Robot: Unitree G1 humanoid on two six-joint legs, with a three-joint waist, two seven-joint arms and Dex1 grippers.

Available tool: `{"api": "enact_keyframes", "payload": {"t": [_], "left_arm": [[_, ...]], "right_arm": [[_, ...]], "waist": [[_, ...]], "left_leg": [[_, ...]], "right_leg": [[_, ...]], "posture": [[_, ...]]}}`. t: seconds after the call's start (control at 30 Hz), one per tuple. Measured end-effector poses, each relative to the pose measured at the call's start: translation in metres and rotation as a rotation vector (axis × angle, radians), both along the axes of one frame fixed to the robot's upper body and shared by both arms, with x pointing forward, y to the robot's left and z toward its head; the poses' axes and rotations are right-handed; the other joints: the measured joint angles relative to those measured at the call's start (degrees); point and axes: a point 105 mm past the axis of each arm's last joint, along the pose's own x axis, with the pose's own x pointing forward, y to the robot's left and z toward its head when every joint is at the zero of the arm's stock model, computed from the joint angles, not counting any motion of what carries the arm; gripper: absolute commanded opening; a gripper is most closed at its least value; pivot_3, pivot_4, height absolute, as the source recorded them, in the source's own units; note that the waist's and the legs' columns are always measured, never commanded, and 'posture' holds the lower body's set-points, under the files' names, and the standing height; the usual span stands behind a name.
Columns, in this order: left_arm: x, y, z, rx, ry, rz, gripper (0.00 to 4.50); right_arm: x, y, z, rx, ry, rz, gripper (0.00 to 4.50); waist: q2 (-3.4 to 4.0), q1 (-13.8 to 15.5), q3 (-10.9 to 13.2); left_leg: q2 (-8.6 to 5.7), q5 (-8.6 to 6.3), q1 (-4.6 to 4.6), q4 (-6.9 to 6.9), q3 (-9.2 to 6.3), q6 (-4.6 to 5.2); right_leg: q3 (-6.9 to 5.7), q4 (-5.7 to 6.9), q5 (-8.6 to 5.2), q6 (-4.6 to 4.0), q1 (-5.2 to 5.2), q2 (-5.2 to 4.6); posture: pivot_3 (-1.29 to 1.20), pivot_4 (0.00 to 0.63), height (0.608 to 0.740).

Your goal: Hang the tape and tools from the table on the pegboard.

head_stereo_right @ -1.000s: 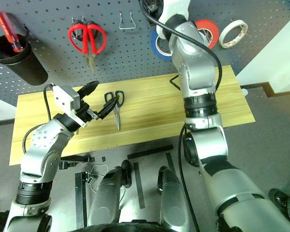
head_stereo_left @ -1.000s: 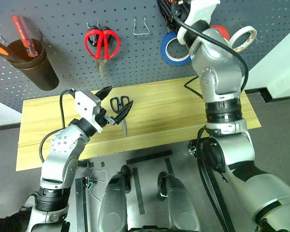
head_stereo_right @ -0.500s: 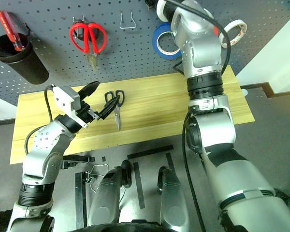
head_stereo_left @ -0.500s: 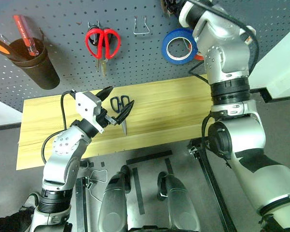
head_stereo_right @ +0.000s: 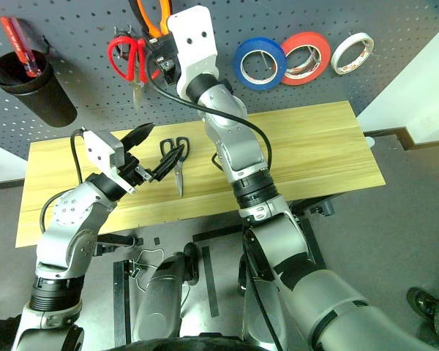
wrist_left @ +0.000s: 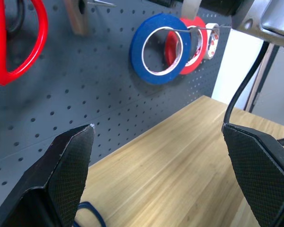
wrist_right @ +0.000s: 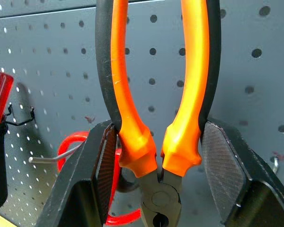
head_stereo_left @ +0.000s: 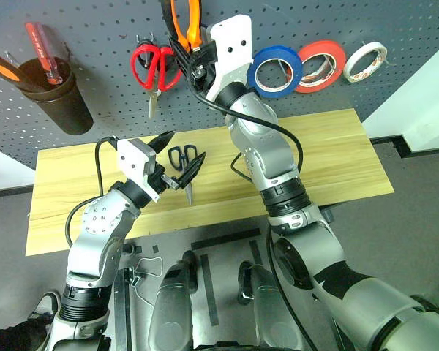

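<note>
Orange-and-black pliers (wrist_right: 156, 123) sit clamped in the right tool (wrist_right: 158, 161); left tool (wrist_left: 165, 179) gapes; brown cup (head_stereo_left: 55, 99) holds screwdrivers (head_stereo_left: 42, 51).

Both head eyes look down on the yellow wood-grain table (head_stereo_left: 336, 157) and grey perforated pegboard (head_stereo_left: 95, 33), which the wrist cameras face closely.

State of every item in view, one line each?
blue tape: hung on pegboard.
pliers: gripped by right gripper, handles up, at the board.
black-handled scissors: lying closed on table.
left gripper: open, empty.
red scissors: hung.
</note>
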Motion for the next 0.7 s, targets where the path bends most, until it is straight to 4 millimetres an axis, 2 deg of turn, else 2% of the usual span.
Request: {"api": "enact_keyframes", "payload": {"t": [0.2,0.7], "left_arm": [[0.000,0.000,-0.001,0.002,0.001,-0.002,4.50],[0.000,0.000,-0.002,0.001,0.006,-0.002,4.50]], "right_arm": [[0.005,-0.010,0.000,-0.004,0.001,-0.036,2.33],[0.014,-0.014,0.007,-0.032,-0.026,-0.092,2.33]], "waist": [[0.00,0.00,0.00],[0.00,-0.02,0.00]], "left_leg": [[-0.01,0.00,-0.01,0.02,0.03,0.01],[-0.01,0.00,-0.01,0.02,0.03,0.01]], "right_leg": [[0.00,-0.01,0.00,0.00,0.00,-0.01],[0.00,-0.01,0.00,0.00,0.01,-0.01]], "posture": [[0.07,0.318,0.717],[0.07,0.318,0.717]]}}
